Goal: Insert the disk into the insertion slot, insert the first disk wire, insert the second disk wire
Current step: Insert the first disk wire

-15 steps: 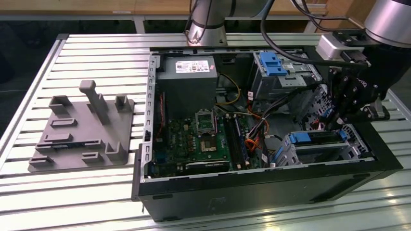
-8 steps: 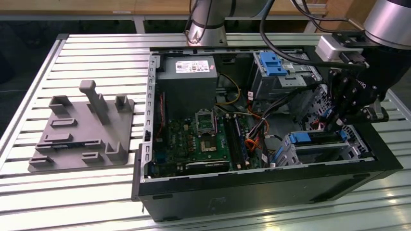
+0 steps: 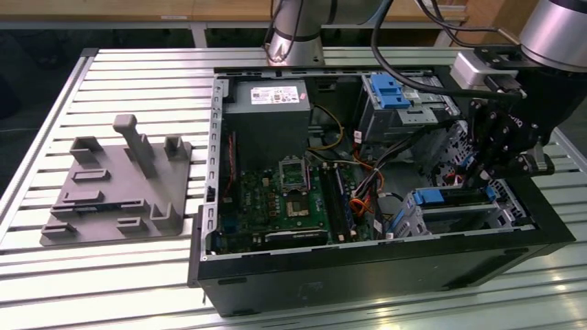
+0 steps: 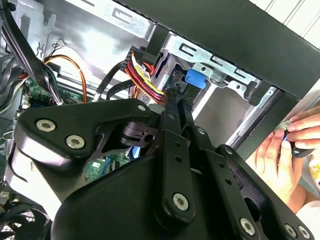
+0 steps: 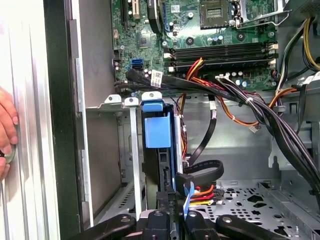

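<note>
While the claw [image 3: 479, 180] is hanging low inside the open computer case [image 3: 367, 265], at the exterior view's right, you are seeing the disk [image 5: 157, 131] already sitting in the insertion slot [image 5: 131, 150], its blue handle pointing toward the motherboard [image 5: 220, 30]. The claw is hovering just beside the disk's end, near a looping black cable [image 5: 202, 167] and red and yellow wires [image 4: 145, 80]. It is nearly shut, but you cannot tell whether it is gripping anything. A person's hand [image 4: 280, 155] is lingering just outside the case wall.
</note>
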Tool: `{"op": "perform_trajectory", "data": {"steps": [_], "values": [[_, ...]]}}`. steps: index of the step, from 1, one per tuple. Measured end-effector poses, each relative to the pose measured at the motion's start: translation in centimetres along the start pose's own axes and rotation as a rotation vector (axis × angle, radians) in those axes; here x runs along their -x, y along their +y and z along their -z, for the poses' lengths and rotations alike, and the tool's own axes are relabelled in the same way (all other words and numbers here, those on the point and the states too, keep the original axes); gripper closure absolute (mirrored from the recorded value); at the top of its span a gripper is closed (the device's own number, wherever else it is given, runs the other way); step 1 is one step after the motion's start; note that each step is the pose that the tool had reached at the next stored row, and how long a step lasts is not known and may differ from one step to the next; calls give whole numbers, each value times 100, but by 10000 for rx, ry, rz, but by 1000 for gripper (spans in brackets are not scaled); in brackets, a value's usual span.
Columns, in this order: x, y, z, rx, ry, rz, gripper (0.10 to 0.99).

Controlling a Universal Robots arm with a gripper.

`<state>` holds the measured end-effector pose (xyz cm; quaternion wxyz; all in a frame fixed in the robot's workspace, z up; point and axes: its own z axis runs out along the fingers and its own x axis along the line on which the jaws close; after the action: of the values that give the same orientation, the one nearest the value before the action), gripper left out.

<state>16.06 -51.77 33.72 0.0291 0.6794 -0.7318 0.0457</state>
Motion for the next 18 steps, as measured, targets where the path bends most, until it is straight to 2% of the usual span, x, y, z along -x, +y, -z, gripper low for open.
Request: {"op": "perform_trajectory", "data": {"steps": [18], "values": [[4, -8, -36, 25, -3, 256, 922]]}}
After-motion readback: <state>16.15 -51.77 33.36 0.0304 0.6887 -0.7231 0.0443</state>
